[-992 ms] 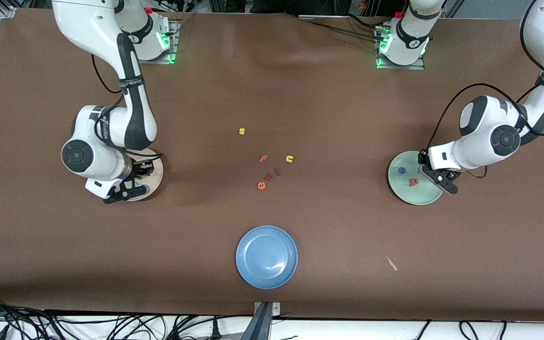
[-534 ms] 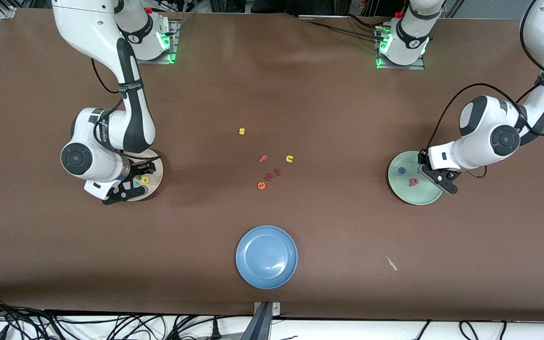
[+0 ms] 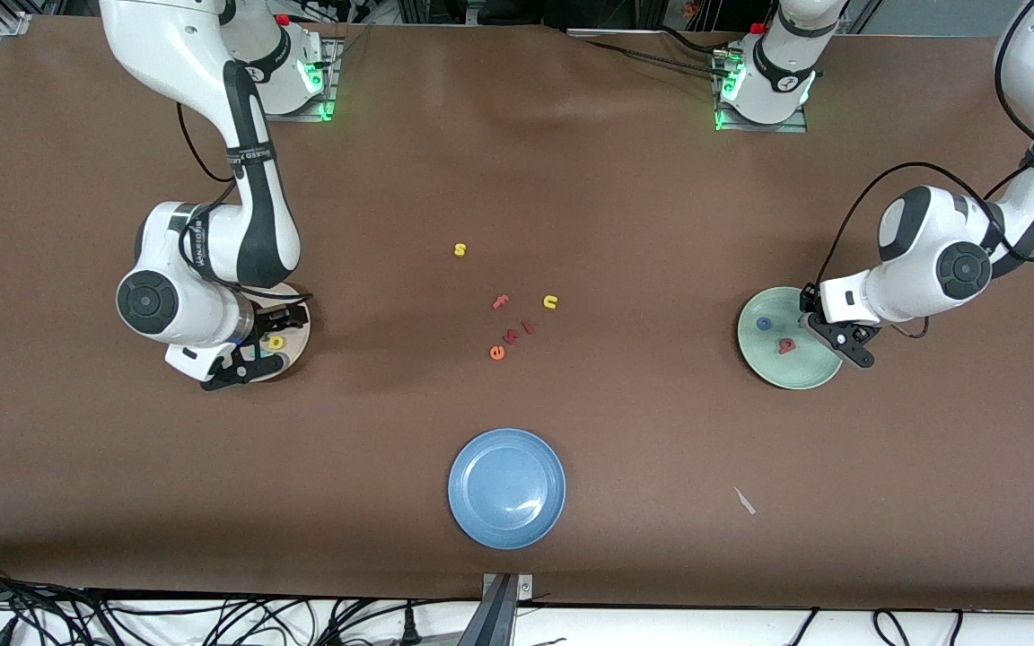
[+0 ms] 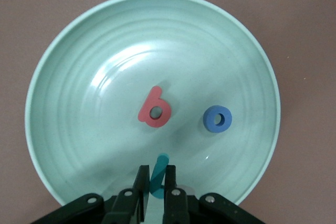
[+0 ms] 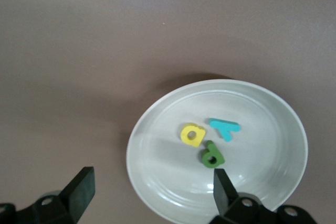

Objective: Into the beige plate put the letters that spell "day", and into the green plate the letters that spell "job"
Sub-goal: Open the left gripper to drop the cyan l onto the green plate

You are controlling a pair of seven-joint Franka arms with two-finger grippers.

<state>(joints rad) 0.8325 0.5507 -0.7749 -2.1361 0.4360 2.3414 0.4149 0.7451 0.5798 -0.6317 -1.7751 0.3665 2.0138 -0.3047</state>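
The beige plate (image 3: 298, 334) (image 5: 262, 166) lies at the right arm's end of the table. In it lie the yellow "a" (image 3: 276, 342) (image 5: 192, 134), the teal "y" (image 5: 224, 128) and the dark green "d" (image 5: 212, 156), close together. My right gripper (image 3: 252, 355) (image 5: 152, 183) hangs over that plate's edge, open and empty. The green plate (image 3: 786, 372) (image 4: 94, 77) at the left arm's end holds the salmon-red "b" (image 3: 786, 344) (image 4: 155, 108) and the blue "o" (image 3: 763, 323) (image 4: 218, 119). Over this plate my left gripper (image 3: 831, 339) (image 4: 155, 176) is shut on the teal "j" (image 4: 159, 172).
A blue plate (image 3: 506, 487) sits near the front camera at the table's middle. Loose letters lie mid-table: yellow "s" (image 3: 460, 250), pink "f" (image 3: 501, 302), yellow "u" (image 3: 550, 302), orange "e" (image 3: 497, 353) and two small red ones beside it. A white scrap (image 3: 744, 501) lies nearer the camera.
My right gripper has opened over the beige plate, and the yellow "a" now shows lying in it. The left gripper stays shut on the "j" and has barely shifted.
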